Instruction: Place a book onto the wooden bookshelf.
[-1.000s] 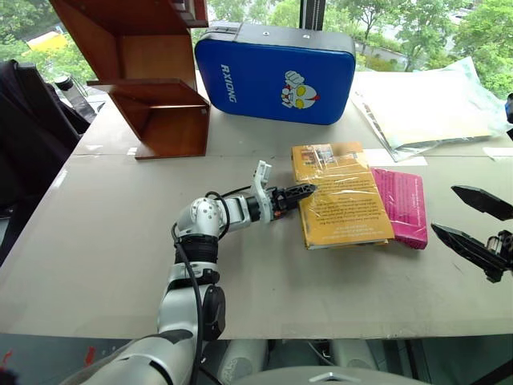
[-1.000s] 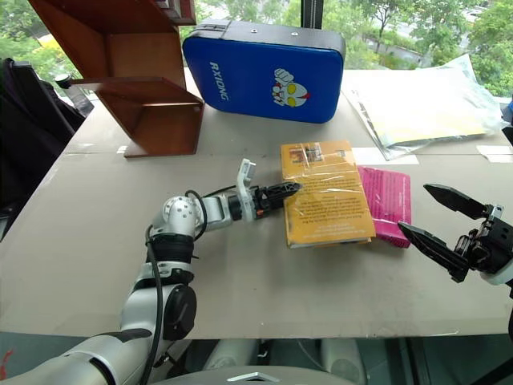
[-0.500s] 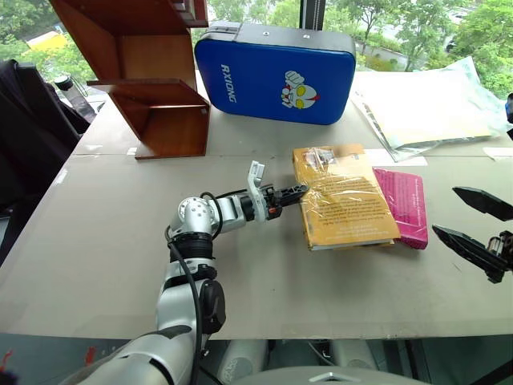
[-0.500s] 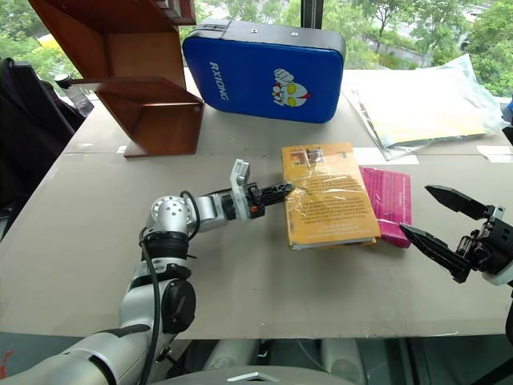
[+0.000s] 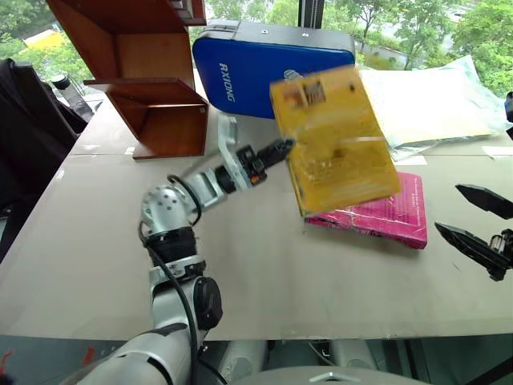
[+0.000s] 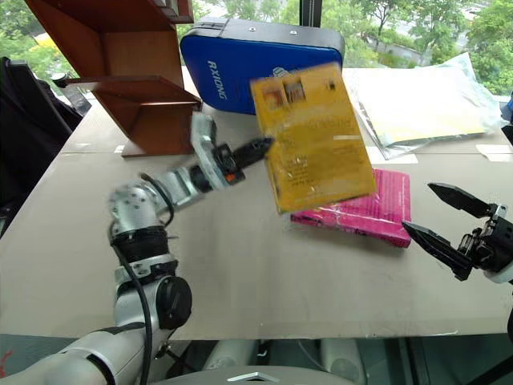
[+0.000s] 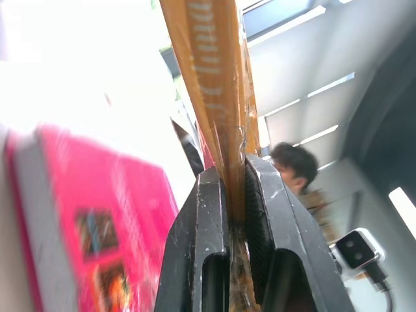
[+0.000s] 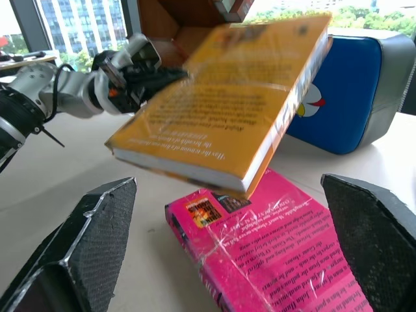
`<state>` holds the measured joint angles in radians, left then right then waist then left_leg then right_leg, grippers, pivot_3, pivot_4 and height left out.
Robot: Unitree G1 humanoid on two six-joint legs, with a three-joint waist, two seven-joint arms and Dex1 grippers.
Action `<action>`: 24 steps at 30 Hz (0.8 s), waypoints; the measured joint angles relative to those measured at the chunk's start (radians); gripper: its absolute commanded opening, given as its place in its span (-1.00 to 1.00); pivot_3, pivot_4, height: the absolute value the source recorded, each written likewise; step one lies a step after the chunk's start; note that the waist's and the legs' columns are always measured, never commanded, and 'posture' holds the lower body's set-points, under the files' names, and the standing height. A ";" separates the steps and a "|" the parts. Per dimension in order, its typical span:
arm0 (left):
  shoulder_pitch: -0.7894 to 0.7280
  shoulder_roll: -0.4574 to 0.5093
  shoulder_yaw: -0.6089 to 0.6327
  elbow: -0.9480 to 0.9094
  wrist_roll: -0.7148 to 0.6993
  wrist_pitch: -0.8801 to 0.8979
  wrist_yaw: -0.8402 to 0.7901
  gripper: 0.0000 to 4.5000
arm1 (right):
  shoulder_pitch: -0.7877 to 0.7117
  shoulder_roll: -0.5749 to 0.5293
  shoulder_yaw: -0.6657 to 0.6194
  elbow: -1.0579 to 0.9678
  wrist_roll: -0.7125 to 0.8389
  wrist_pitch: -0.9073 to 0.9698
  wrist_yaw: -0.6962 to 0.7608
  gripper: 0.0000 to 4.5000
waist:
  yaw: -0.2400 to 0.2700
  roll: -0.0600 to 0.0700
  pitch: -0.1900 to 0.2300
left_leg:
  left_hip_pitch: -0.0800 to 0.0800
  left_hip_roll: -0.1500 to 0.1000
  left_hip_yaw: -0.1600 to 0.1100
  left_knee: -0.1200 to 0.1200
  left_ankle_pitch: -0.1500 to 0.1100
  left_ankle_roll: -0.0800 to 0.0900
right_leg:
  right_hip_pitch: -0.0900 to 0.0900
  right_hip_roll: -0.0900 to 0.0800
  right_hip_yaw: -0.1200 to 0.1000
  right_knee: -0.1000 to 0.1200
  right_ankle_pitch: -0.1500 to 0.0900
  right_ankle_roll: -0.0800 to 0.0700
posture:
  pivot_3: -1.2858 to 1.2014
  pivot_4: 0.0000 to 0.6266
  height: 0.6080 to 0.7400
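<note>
Office-like room, large table (image 5: pixel 96 265) by windows (image 5: pixel 417 24), ceiling strip lights (image 7: pixel 312 39)

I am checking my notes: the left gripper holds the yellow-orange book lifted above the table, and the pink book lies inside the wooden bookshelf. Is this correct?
Not quite. The left gripper does hold the book above the table, but the pink book lies on the table, apart from the wooden bookshelf. The left eye view shows this.

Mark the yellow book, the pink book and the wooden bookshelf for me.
yellow book (image 5: pixel 337 140): left eye view, middle of its wrapped cover.
pink book (image 5: pixel 383 215): left eye view, the part of its cover showing below the yellow book.
wooden bookshelf (image 5: pixel 164 120): left eye view, front panel of the lower compartment.
</note>
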<state>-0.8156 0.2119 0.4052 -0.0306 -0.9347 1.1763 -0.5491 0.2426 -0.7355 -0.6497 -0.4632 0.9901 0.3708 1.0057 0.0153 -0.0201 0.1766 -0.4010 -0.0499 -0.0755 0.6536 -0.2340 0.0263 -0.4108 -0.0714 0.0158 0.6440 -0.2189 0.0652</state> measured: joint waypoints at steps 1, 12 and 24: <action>-0.033 0.029 -0.021 -0.029 0.018 -0.035 -0.008 -0.99 | -0.014 0.000 0.000 0.000 0.010 0.003 -0.006 1.00 | 0.000 0.000 0.000 | 0.000 0.000 0.000 0.000 0.000 0.000 | 0.000 0.000 0.000 0.000 0.000 0.000 | 0.03 -0.52 1.00; -0.238 0.690 -0.417 -0.068 0.795 -0.882 -0.223 -0.99 | -0.430 -0.001 0.146 0.083 0.286 0.190 -0.145 1.00 | -0.011 0.000 0.002 | 0.002 0.002 0.009 -0.004 -0.002 0.005 | -0.002 0.001 0.007 -0.002 0.000 -0.001 | 0.03 -0.52 1.00; 0.063 1.046 -0.363 -0.031 1.153 -1.154 -0.201 -0.99 | -0.785 0.069 0.374 0.305 0.187 0.280 -0.181 1.00 | -0.018 -0.002 0.004 | -0.010 0.001 0.002 -0.001 -0.003 0.007 | -0.012 0.000 0.000 -0.001 0.000 0.000 | 0.03 -0.52 1.00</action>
<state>-0.7530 1.2580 0.0427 -0.0620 0.2178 0.0227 -0.7496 -0.5427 -0.6660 -0.2761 -0.1585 1.1767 0.6509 0.8243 -0.0023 -0.0225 0.1808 -0.4112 -0.0492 -0.0732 0.6525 -0.2374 0.0332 -0.4231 -0.0710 0.0158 0.6430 -0.2184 0.0653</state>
